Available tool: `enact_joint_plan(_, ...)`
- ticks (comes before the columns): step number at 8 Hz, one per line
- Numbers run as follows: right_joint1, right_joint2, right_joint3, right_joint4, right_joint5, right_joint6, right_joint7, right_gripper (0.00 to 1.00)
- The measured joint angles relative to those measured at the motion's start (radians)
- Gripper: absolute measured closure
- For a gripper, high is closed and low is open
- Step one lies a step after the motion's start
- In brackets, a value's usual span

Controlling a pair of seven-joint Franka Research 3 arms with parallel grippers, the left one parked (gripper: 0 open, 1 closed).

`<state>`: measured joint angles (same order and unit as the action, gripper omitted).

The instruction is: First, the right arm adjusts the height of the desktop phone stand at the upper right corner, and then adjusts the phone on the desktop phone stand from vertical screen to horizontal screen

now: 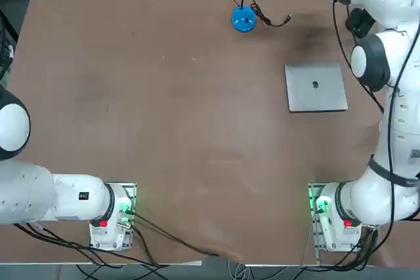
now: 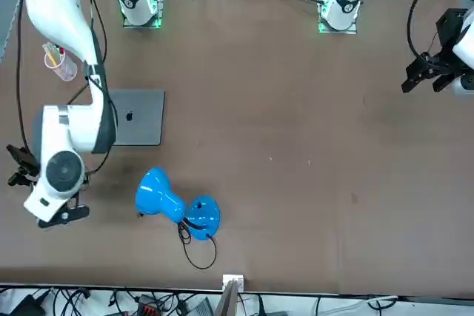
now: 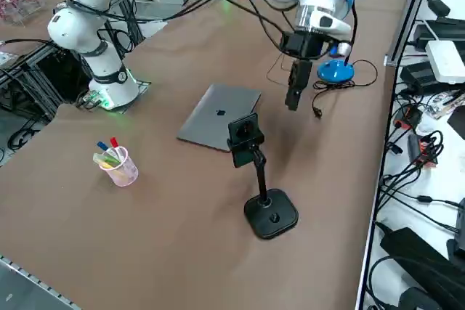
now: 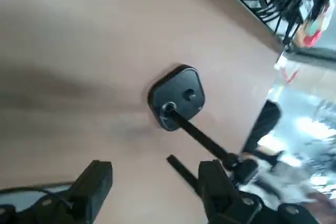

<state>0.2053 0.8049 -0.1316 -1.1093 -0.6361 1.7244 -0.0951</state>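
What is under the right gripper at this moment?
Below the open right gripper lies bare brown table, with the desktop phone stand ahead: its base, pole and the empty holder on top. Nothing is between the fingers.

On my brown desk (image 1: 164,129) I see a closed grey laptop (image 1: 315,87) lying flat toward the right side, logo up. Far beyond it, near the desk's far edge, stands a blue lamp (image 2: 157,194) on a round blue base (image 1: 243,20), its thin black cable (image 1: 269,19) looping loosely just beside that base. In the right side view, a clear cup (image 3: 120,167) holding coloured pens (image 3: 109,150) stands upright, well apart from the laptop.
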Motion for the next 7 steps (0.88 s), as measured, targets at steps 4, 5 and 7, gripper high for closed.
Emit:
enact_joint_plan(4, -0.001, 0.103, -0.005, -0.003, -0.128, 0.013, -0.273, 0.00)
enact_joint_plan(5, -0.004, 0.114, -0.010, -0.002, -0.142, 0.025, -0.345, 0.00)
enact_joint_plan(7, -0.030, 0.137, -0.019, 0.001, -0.159, 0.038, -0.502, 0.00)
